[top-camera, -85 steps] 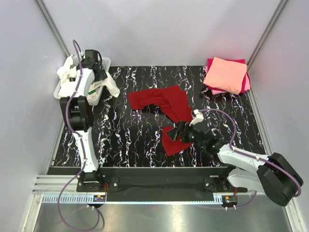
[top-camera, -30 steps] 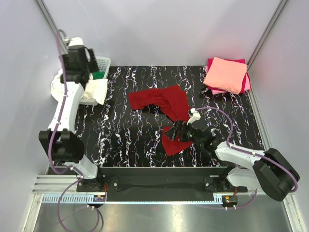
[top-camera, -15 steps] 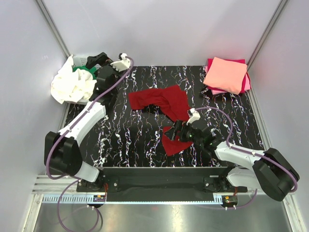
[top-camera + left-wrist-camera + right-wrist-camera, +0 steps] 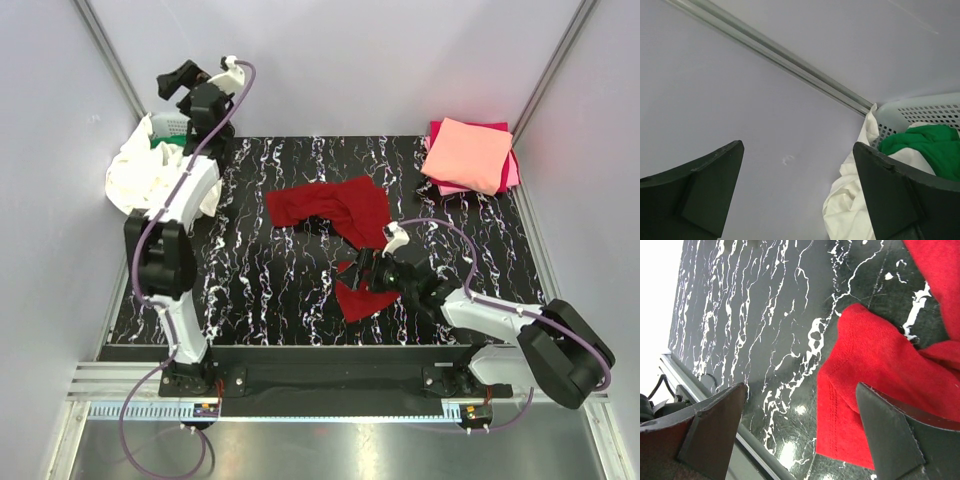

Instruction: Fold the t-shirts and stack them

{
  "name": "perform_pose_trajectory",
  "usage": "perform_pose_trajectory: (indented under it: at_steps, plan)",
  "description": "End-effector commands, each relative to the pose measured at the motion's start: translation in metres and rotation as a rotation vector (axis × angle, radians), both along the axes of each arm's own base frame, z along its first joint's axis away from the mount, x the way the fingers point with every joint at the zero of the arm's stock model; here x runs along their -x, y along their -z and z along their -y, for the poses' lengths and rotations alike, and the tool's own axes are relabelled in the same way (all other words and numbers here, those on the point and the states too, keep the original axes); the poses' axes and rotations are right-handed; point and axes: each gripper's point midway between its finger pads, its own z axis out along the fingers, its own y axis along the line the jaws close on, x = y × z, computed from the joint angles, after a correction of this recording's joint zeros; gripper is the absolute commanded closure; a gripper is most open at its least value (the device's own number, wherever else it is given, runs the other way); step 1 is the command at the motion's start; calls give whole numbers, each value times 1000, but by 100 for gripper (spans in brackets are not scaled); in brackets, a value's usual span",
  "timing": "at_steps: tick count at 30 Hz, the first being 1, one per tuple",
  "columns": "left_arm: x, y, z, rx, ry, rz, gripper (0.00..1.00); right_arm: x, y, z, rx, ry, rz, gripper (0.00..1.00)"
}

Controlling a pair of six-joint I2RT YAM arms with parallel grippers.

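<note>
2 of 5 look done: salmon pink shirt (image 4: 470, 150) sits folded on top of the magenta shirt (image 4: 512, 172), stacked at the back right corner of the desk (image 4: 250, 290). 3 left, by my read.

Dark red shirt (image 4: 335, 212) lies crumpled mid-desk, unfolded, 1 end trailing toward the near edge. My right pincer (image 4: 800, 387) is low over that near end, jaws spread, nothing gripped. Red hem shows between the fingers in the wrist view; can't tell if they touch it.

My left pincer (image 4: 797, 145) is up in the air at the back left, also released and empty, above the basket (image 4: 920, 112). White shirt (image 4: 140, 180) hangs bunched over the basket rim, green shirt (image 4: 927, 145) inside it, both unfolded.

Current step, I'd say: grab the red hem and spread it flat for folding.
</note>
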Motion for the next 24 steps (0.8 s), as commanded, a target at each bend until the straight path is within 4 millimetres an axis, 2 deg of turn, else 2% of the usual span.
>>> perform_pose_trajectory:
  at_steps: [1, 2, 3, 4, 5, 7, 8, 9, 10, 11, 12, 13, 14, 15, 17, 18, 19, 20, 21, 22, 23, 24]
  plan:
    - [-37, 40, -1, 34, 40, -39, 1, -7, -17, -13, -20, -42, 31, 0]
    - [-37, 54, -7, 56, -8, -59, 1, -7, -17, -13, -21, -43, 31, 0]
    - [-33, 54, -8, 48, -30, -60, 1, -7, -17, -13, -21, -40, 31, 0]
    - [-27, 70, -2, 42, -43, -79, 1, -7, -18, -13, -25, -39, 34, 0]
    - [-15, 53, -1, 62, -69, -1, 1, -6, -17, -12, -30, -38, 36, 0]
    - [-5, 68, 27, 136, -17, -14, 1, -9, -21, -10, -37, -19, 56, 0]
    - [4, 63, 43, 266, -2, 10, 1, -11, -23, -6, -37, 9, 64, 0]
    - [10, 75, 51, 330, 1, -20, 1, -12, -25, -4, -34, 23, 69, 0]
    - [14, 63, 58, 405, 8, 1, 1, -13, -26, -2, -29, 34, 68, 0]
    - [29, 68, 58, 447, -30, -54, 1, -14, -38, -1, -43, 43, 82, 0]
    - [35, 71, 68, 599, -51, -5, 1, -11, -31, 8, -1, 76, 40, 0]
    - [40, 48, 70, 675, -52, 30, 1, -12, -36, 12, -8, 110, 19, 0]
    - [56, 65, 71, 708, -81, -75, 1, -10, -48, 17, -22, 137, 18, 0]
    - [63, 66, 76, 790, -79, -68, 1, -5, -31, 38, 66, 216, -50, 0]
    - [88, 74, 78, 839, -86, -128, 1, -1, -52, 58, 57, 314, -61, 0]
    - [98, 90, 79, 868, -96, -167, 1, 8, -39, 86, 161, 405, -109, 0]
    - [109, 87, 88, 912, -42, -200, 1, 9, -55, 99, 127, 490, -114, 0]
    - [118, 97, 93, 954, -34, -238, 1, 19, -42, 130, 237, 595, -154, 0]
    - [131, 120, 96, 966, -46, -291, 1, 23, -44, 140, 254, 631, -160, 0]
    - [143, 120, 107, 1026, 3, -317, 1, 26, -49, 151, 284, 664, -162, 0]
    - [152, 128, 116, 1055, 42, -367, 1, 27, -50, 154, 299, 668, -165, 0]
    - [167, 153, 125, 1094, 58, -448, 1, 26, -51, 154, 310, 667, -170, 0]
